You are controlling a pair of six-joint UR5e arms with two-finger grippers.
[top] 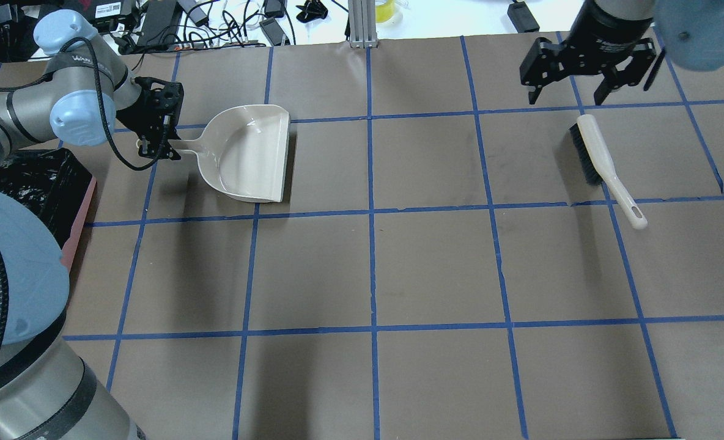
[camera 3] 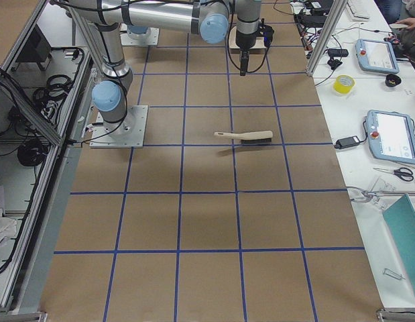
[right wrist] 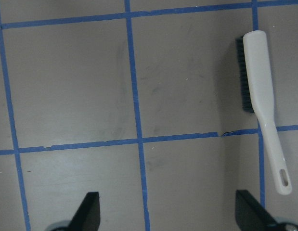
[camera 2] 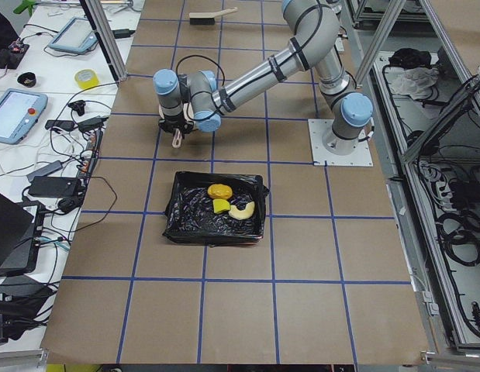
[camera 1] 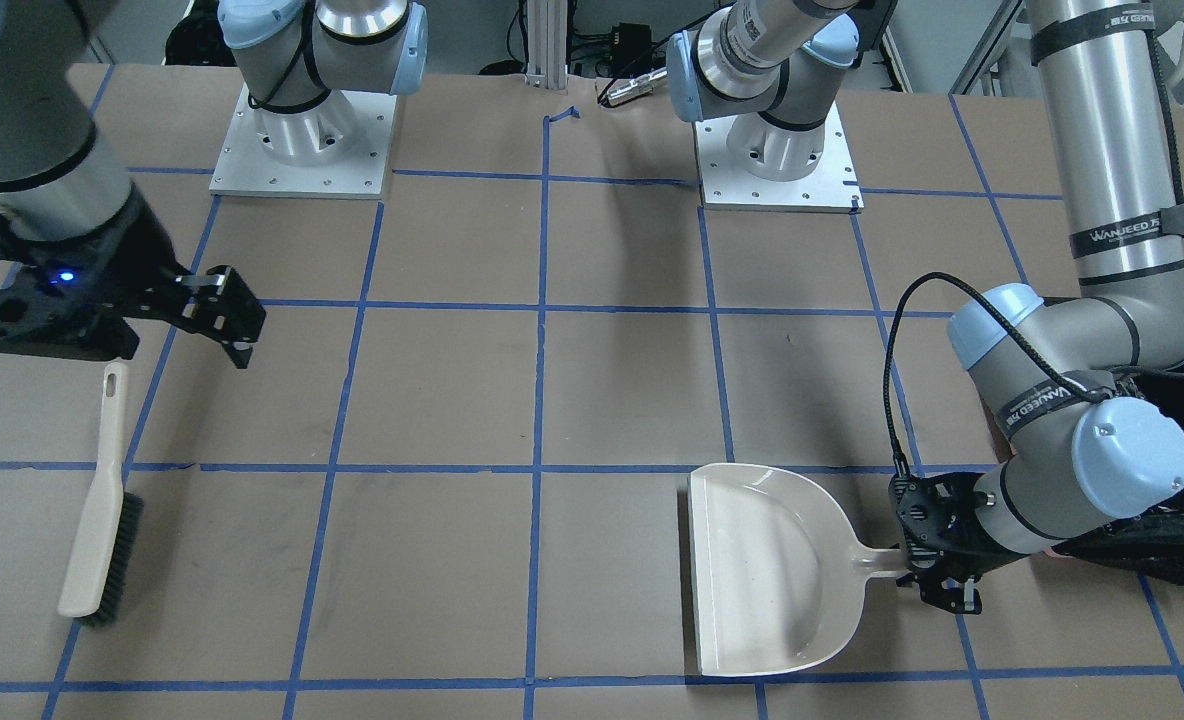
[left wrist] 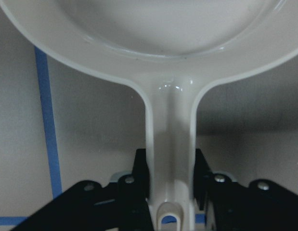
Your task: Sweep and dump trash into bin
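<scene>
The bin (camera 2: 176,225), pink-sided (top: 83,211) with a black bag, sits at the table's left end. In it lie the yellow-brown potato (camera 2: 219,191), the green-and-yellow sponge (camera 2: 222,206) and the tan croissant (camera 2: 244,211). My left gripper (top: 161,151) is shut on the handle of the empty off-white dustpan (top: 252,153), which is held above the table; in the left wrist view its fingers (left wrist: 140,175) press both sides of the handle (left wrist: 170,144). My right gripper (top: 567,93) is open and empty, above the table just beyond the brush (top: 606,168).
The brush (camera 1: 102,520) lies flat on the table, bristles to the side, also in the right wrist view (right wrist: 262,101). Brown table with blue tape grid. Arm bases (camera 1: 302,140) stand at the robot's edge. Cables and devices lie beyond the far edge (top: 215,18).
</scene>
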